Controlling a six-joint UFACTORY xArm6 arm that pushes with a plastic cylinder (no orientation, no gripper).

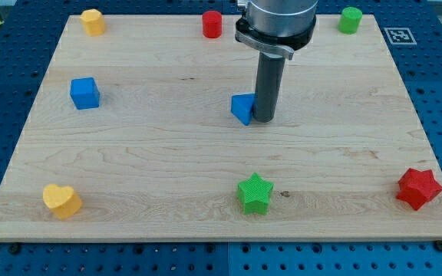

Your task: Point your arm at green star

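Observation:
The green star [255, 192] lies near the bottom edge of the wooden board [167, 161], a little right of the middle. My tip [264, 119] stands near the board's centre, well above the star in the view. It touches the right side of a small blue block [242, 108], whose shape is partly hidden by the rod.
A blue cube [84, 93] sits at the left. A yellow heart [61, 201] lies bottom left, a red star [419, 188] bottom right. Along the top edge stand a yellow block [93, 21], a red cylinder [212, 24] and a green cylinder [351, 20].

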